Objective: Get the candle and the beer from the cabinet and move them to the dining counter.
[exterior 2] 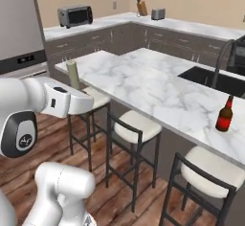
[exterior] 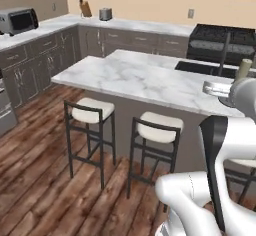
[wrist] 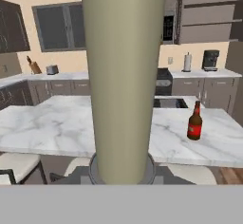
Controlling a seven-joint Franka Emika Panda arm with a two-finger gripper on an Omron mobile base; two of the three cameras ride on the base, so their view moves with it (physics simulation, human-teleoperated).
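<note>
Clearance over dining counter (exterior 2: 143,84)

Marble top broad and bare — 1 obstacle on the slab, the beer (exterior 2: 224,115), upright near the front edge. Sink and faucet (exterior 2: 220,64) block the far side; 3 stools (exterior 2: 129,139) crowd the space under the overhang.

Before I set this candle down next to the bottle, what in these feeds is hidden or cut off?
- Hand view: the pale olive-beige stick candle blocks the marble dining counter's middle, and the tool's fingertips are not visible.
- Left base view: the robot's own arm covers the candle's dark holder base.
- Right base view: the brown beer bottle's red label is too small to read.
</note>
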